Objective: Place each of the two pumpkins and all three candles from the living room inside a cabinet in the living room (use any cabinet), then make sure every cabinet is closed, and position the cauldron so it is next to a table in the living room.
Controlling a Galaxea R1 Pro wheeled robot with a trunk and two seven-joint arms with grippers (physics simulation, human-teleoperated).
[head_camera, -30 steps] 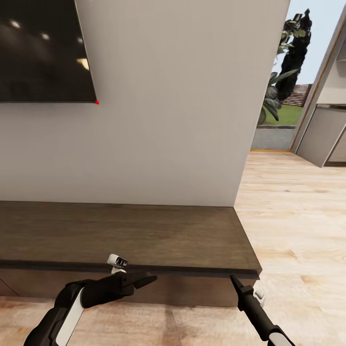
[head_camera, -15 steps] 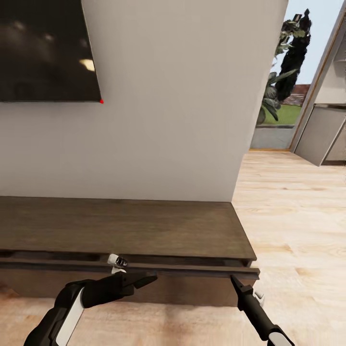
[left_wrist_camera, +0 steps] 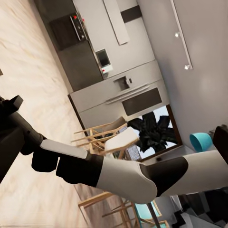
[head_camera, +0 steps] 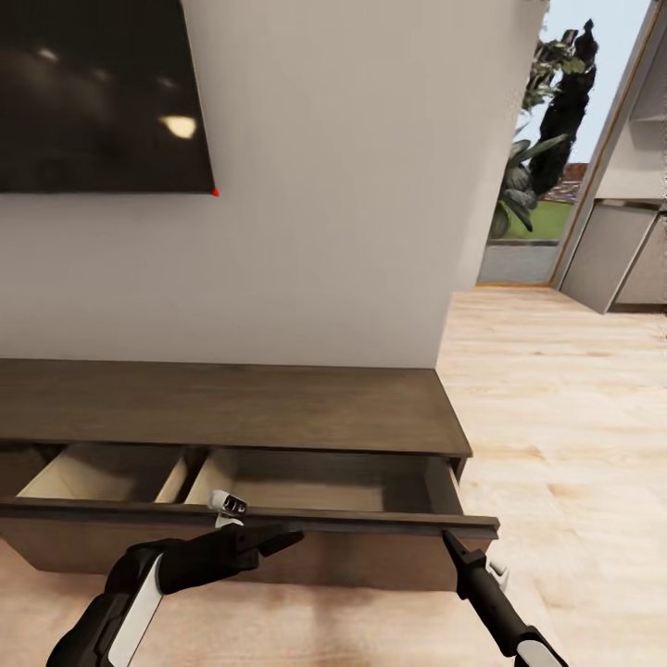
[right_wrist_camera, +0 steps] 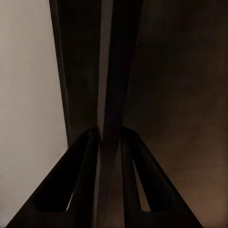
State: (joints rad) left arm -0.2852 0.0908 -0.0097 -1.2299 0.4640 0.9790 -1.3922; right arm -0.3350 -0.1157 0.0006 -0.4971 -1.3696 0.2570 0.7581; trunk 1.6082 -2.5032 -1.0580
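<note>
**At the drawer's right corner: right gripper clamped on the front edge**

At the right end of the pulled-out drawer (head_camera: 278,482), the right gripper (head_camera: 448,539) pinched the top lip of the drawer front (right_wrist_camera: 107,95). In the right wrist view its two black tapered fingers (right_wrist_camera: 71,180) sat either side of that thin dark board, clamped on it. The front's long axis ran crosswise before the robot, so any pull or push would run square to it, toward or away from the trunk.

The left gripper (head_camera: 283,537) hovered just in front of the same board, nearer its middle, touching nothing; I could not tell whether its fingers were parted or closed.

The cabinet (head_camera: 232,408) was a long, low, dark-brown wooden unit with a flat matte top, standing against a plain white wall (head_camera: 333,185). The drawer stood open, showing pale wood compartments split by a divider (head_camera: 182,474); what showed of them looked bare. The floor (head_camera: 556,389) was light wood plank. A black screen (head_camera: 93,93) hung on the wall above.
</note>
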